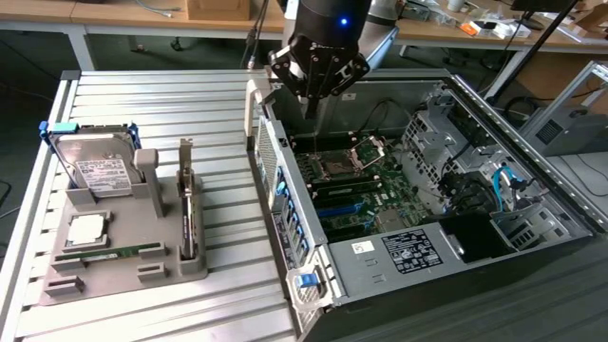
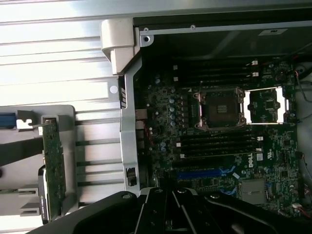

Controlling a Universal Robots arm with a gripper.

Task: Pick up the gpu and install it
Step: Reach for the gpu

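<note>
GPU (image 1: pixel 187 206) stands on edge in grey holder (image 1: pixel 114 265), lower left of ext. view; gripper (image 1: pixel 310 110), top ctr, closed w/ nothing held, above open PC case (image 1: pixel 270 153).

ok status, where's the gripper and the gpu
Gripper shut, holding nothing, above the open computer case. Gpu upright in the grey holder on the table, untouched. Nothing seen in the way.

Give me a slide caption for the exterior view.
Shut gripper hovers above the open computer case; the gpu stands upright in the grey holder beside it.
</note>
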